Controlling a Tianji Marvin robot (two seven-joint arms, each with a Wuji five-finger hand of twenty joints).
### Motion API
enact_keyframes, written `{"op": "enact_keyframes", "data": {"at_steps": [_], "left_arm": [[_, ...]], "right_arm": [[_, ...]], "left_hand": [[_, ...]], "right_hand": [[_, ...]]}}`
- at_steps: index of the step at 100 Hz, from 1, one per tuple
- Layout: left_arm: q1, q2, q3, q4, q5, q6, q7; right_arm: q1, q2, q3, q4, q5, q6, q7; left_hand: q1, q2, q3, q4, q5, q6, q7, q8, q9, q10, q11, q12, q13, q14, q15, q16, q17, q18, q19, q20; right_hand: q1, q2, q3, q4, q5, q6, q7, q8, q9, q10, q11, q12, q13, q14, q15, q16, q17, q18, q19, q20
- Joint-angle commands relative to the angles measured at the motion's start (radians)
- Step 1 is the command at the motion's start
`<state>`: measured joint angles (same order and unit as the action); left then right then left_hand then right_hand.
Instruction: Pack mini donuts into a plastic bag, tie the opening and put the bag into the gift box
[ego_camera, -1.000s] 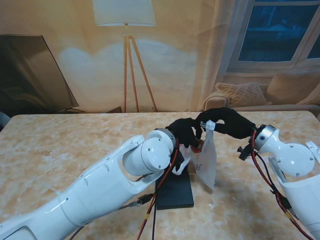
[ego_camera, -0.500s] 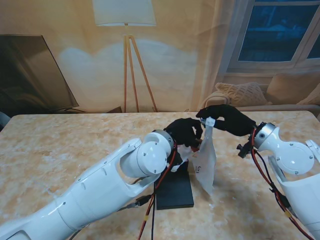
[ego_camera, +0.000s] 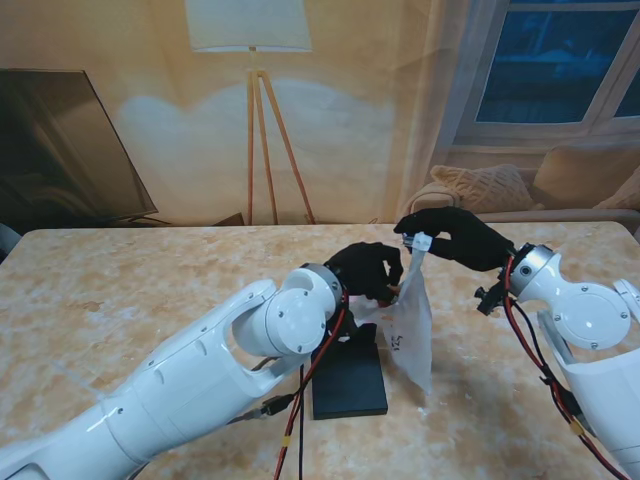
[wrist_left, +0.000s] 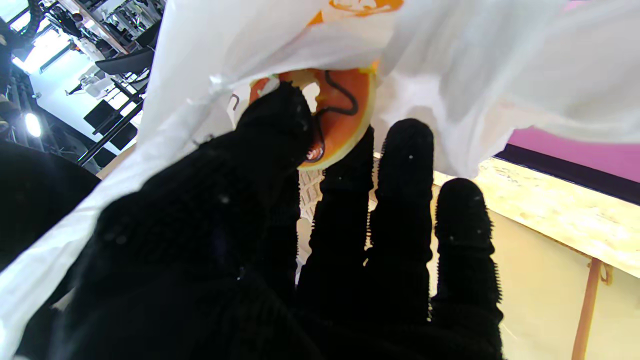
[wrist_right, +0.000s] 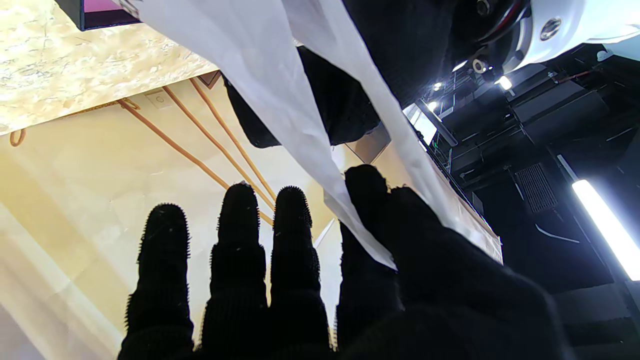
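Left hand (wrist_left: 280, 240) pinched a donut (wrist_left: 332, 117) at the bag (ego_camera: 410, 330) mouth while right hand (ego_camera: 450, 238) pinched its rim above the tabletop; a slack rim could let the donut miss.

Table (ego_camera: 120, 290): a marbled beige top is seen, spanning the stand's view — its far edge runs before the wall.
Box (ego_camera: 348, 382): a flat black box is laid directly on the table, near the middle, toward the near edge; in the wrist views a pink side is shown.
Cables (ego_camera: 292, 440): red and black leads are trailed toward the near edge, beside the box — contact with the top cannot be told.
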<state>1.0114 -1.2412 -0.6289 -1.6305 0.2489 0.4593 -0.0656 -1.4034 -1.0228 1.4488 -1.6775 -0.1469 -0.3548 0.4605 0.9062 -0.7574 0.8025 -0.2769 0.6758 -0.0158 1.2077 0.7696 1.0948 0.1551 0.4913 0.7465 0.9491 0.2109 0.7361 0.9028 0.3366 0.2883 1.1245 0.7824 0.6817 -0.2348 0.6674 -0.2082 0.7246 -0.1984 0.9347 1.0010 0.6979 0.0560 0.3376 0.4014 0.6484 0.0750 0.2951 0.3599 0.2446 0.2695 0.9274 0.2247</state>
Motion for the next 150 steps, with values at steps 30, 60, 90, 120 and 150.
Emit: {"op": "enact_keyframes", "data": {"at_steps": [30, 60, 90, 120, 150], "left_arm": [[-0.018, -0.010, 0.037, 0.027, 0.018, -0.026, -0.009], [-0.005, -0.002, 0.027, 0.019, 0.015, -0.035, -0.017], [0.001, 0.011, 0.013, 0.002, 0.014, -0.039, -0.039], [0.059, 0.053, -0.090, -0.047, 0.080, -0.092, -0.048], [0.163, 0.108, -0.198, -0.067, 0.131, -0.206, -0.124]], "right_arm": [[-0.015, -0.005, 0.002, -0.016, 0.039, 0.008, 0.028], [-0.023, -0.005, 0.009, -0.027, 0.060, 0.016, 0.036], [-0.031, -0.005, 0.019, -0.035, 0.060, 0.019, 0.036], [-0.043, -0.005, 0.039, -0.036, 0.068, 0.025, 0.038], [-0.048, -0.005, 0.043, -0.038, 0.069, 0.029, 0.039]], "left_hand": [[0.012, 0.028, -0.016, 0.021, -0.025, -0.033, 0.030, -0.012, 0.008, -0.038, 0.024, -0.004, -0.005, -0.019, 0.007, -0.028, -0.009, -0.007, 0.015, -0.013], [-0.025, 0.123, -0.109, 0.030, 0.060, 0.055, -0.226, -0.265, -0.148, 0.016, 0.088, -0.151, -0.097, 0.022, -0.062, -0.062, -0.060, 0.010, -0.018, -0.014], [-0.043, 0.208, -0.208, 0.054, 0.101, 0.097, -0.425, -0.343, -0.424, 0.073, 0.057, -0.225, -0.348, 0.066, -0.143, -0.039, -0.167, 0.013, -0.093, -0.011], [-0.132, 0.359, -0.196, 0.114, -0.013, 0.142, -0.657, -0.276, -0.520, 0.115, -0.025, -0.261, -0.447, 0.090, -0.206, -0.090, -0.212, 0.013, -0.135, -0.009], [-0.239, 0.428, -0.234, 0.170, -0.058, 0.332, -0.985, -0.387, -0.576, 0.188, -0.125, -0.300, -0.524, 0.138, -0.289, -0.139, -0.259, 0.042, -0.208, -0.010]], "right_hand": [[0.148, 0.036, 0.143, 0.098, 0.031, -0.305, 0.072, 0.031, -0.013, -0.004, -0.001, -0.004, -0.007, -0.020, 0.002, 0.006, 0.000, -0.013, 0.012, 0.006], [0.149, 0.037, 0.145, 0.100, 0.033, -0.303, 0.073, 0.034, 0.001, -0.015, 0.000, -0.001, 0.003, -0.022, 0.002, 0.008, 0.009, -0.016, 0.012, 0.006], [0.150, 0.037, 0.149, 0.102, 0.037, -0.298, 0.076, 0.036, 0.008, -0.020, 0.003, 0.002, 0.009, -0.023, 0.002, 0.009, 0.015, -0.018, 0.013, 0.005], [0.151, 0.036, 0.155, 0.103, 0.039, -0.289, 0.078, 0.038, 0.045, -0.029, 0.022, 0.011, 0.033, -0.033, 0.012, 0.013, 0.027, -0.034, 0.012, 0.005], [0.165, 0.017, 0.157, 0.078, 0.040, -0.274, 0.079, 0.039, 0.106, -0.064, 0.052, 0.068, 0.080, -0.072, 0.015, 0.015, 0.049, -0.054, 0.000, -0.003]]}}
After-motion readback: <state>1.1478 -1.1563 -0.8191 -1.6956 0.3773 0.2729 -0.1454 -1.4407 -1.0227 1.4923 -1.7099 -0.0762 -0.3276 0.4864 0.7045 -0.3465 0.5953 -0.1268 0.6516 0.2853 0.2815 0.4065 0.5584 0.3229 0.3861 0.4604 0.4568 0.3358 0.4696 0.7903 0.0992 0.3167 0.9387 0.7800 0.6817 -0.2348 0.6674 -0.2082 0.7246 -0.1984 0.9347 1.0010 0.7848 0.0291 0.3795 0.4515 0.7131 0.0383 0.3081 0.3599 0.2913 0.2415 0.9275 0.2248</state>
